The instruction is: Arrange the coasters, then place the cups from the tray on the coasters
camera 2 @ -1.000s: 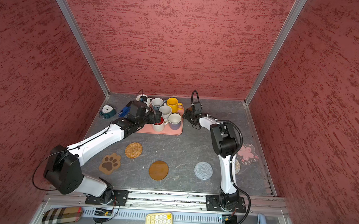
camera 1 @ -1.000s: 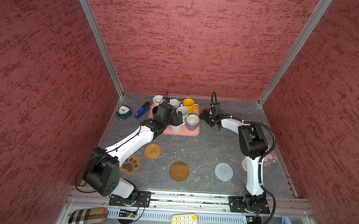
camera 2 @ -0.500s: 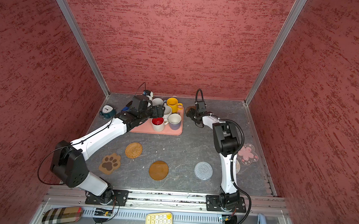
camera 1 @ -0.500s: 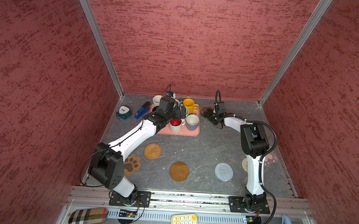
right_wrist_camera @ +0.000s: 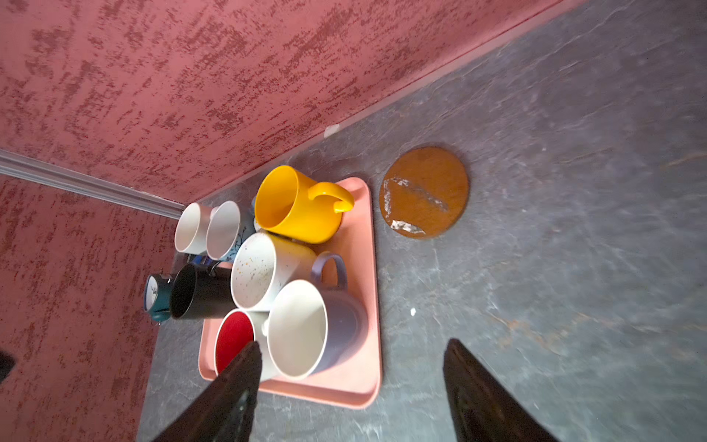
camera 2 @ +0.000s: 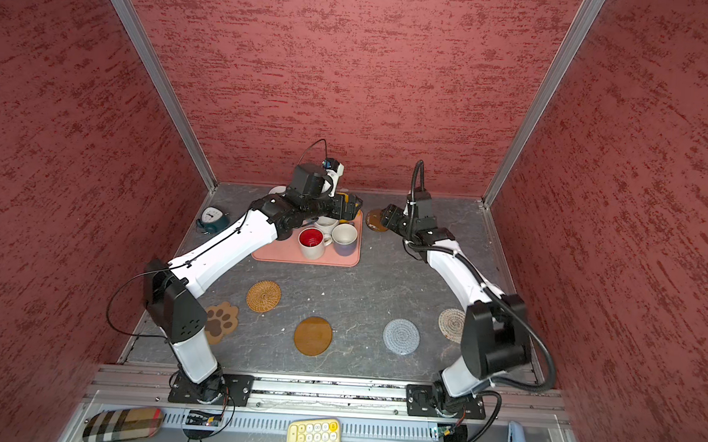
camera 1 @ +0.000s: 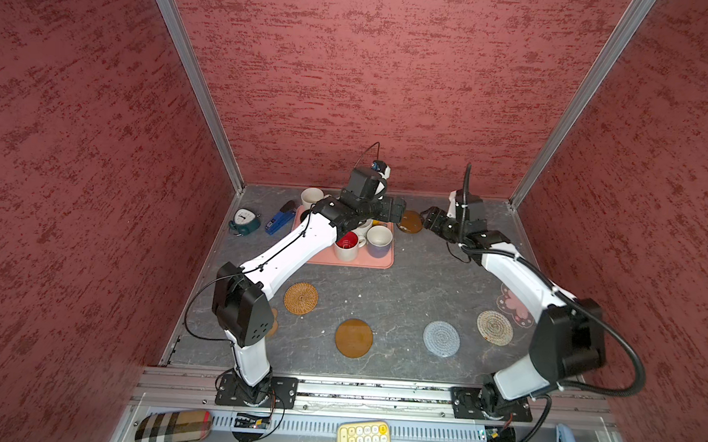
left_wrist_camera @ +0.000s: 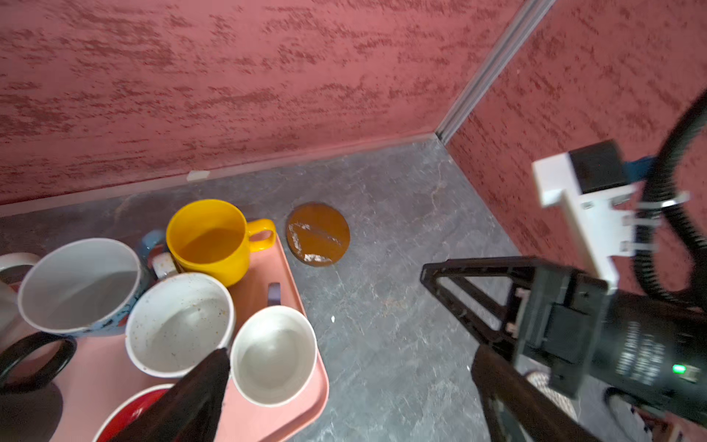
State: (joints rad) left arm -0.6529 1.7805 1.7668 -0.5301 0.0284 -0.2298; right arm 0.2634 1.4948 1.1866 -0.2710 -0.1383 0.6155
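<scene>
**Two open claws crowding one coaster beside the tray**

I am holding both arms out at the far side of the table (camera 1: 402, 291), and both claws are gaping with nothing in them. The left gripper (left_wrist_camera: 350, 356) is hanging at its widest over the tray's (camera 1: 367, 262) far right corner. One of its fingers (left_wrist_camera: 206, 379) is showing in front of the rims of the speckled mug (left_wrist_camera: 180, 325) and the lavender mug (left_wrist_camera: 273, 356); how high above them I cannot tell. The right gripper (right_wrist_camera: 354, 346) is also standing broadly open, over bare table off the tray's right edge and facing the amber disc (right_wrist_camera: 424, 191).

That disc is lying flat near the table's far edge, just beside the tray's right rim and close to the yellow mug (right_wrist_camera: 290, 206). The other coasters are lying toward the near edge, from the paw-print mat (camera 2: 220, 321) across to the pink flower mat (camera 1: 510, 305). No mug is sitting on a coaster yet.

What I am worrying about:
- Both claws are converging near the same spot, so reaching in with both could knock them together.
- The disc is thin and flat, so a shallow pinch is likely to slip off it and a deep one to scrape the table.
- Nudging it sideways could jam it against the tray rim.
- Dropping the left claw carelessly could clip a mug rim — the mugs are packed tight.
</scene>
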